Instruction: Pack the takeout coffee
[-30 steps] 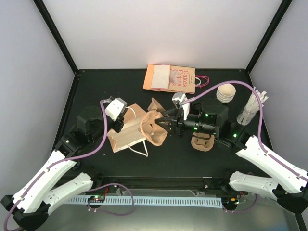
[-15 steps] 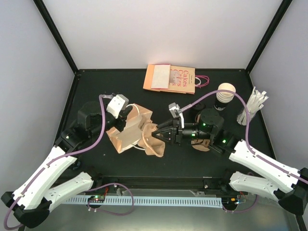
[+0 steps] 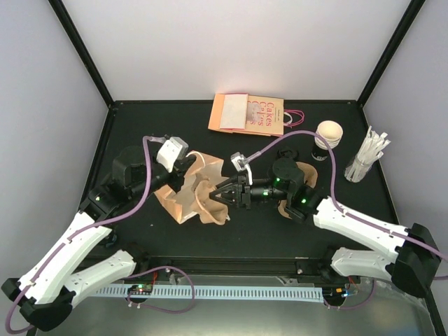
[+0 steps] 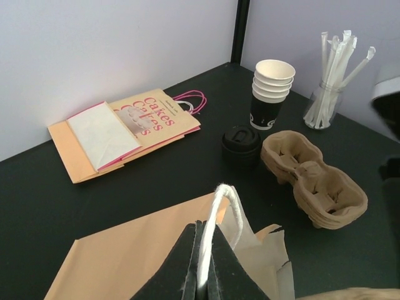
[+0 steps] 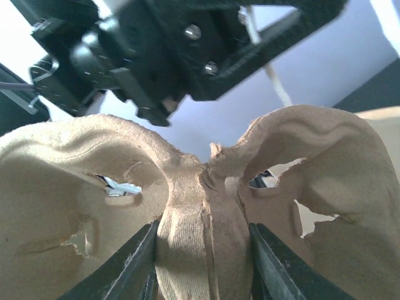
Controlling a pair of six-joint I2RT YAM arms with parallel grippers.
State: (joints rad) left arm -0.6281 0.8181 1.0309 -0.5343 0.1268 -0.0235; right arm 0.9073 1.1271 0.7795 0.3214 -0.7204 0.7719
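At the mouth of the brown paper bag (image 3: 183, 199), mid-table: over the last sec my R gripper (image 5: 201, 253) has swung in from the bag's right, bringing a pulp cup carrier (image 5: 206, 181) w/ it. The carrier's centre ridge sits pinched btwn both fingers, and its leading edge now meets the bag's opening. At the bag's far side my L gripper (image 4: 205, 250) has clamped fully onto the white cord handle (image 4: 226, 203).

I read this as prep, not packing proper: bag held by its handle, carrier going in first as a seat for the drink. The takeout coffee (image 4: 242, 142) itself isn't handled yet. It stands upright on the table beyond the bag, off to the bag's right. It's just beside the spare carriers (image 4: 312, 178) and near the stack of empty cups (image 4: 273, 94), w/ neither gripper on it.

It's a short black paper cup w/ a round black plastic lid pressed on, and I see no spill or dent from the L wrist cam. It's much smaller than the bag, so fit shouldn't be the issue. I judge that keeping the opening wide matters more.
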